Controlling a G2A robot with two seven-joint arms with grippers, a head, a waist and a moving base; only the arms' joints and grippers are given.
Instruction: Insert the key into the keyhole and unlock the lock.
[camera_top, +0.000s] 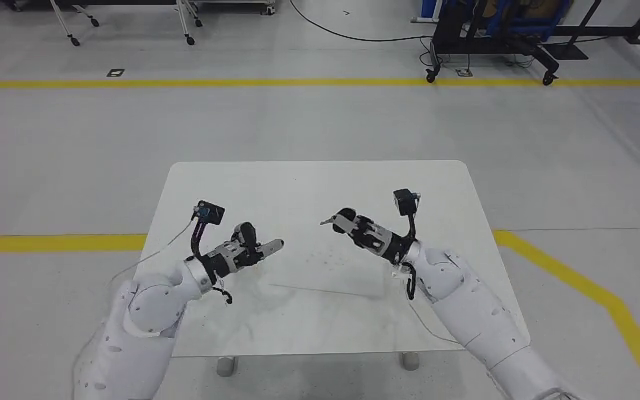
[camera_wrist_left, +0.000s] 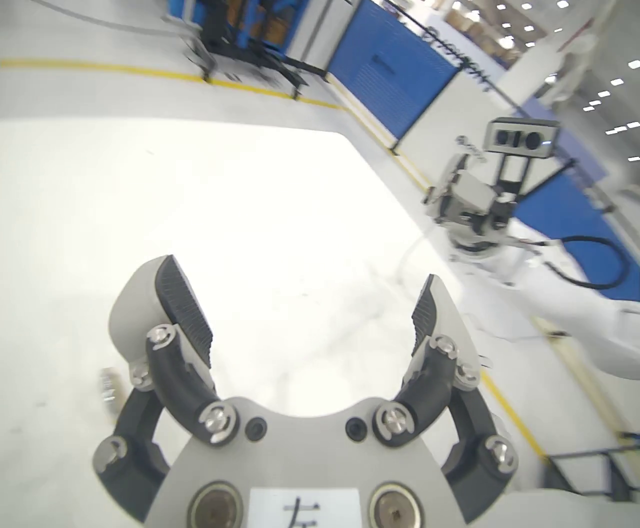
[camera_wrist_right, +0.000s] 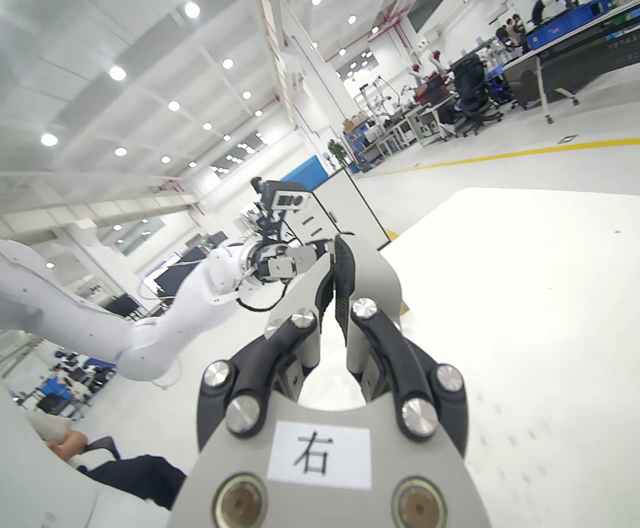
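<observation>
Left gripper (camera_wrist_left: 299, 272) hovers over the left half of the white table (camera_top: 300, 185), its fingers spread wide with nothing between them. Just beside it a small silvery object (camera_wrist_left: 107, 385) lies on the tabletop, too blurred to say whether it is the lock. Right of centre, well apart, the right gripper (camera_top: 340, 218) hangs above the table with its pads pressed together. A thin sliver, seemingly the key (camera_top: 326, 220), juts from its tips toward the left gripper.
</observation>
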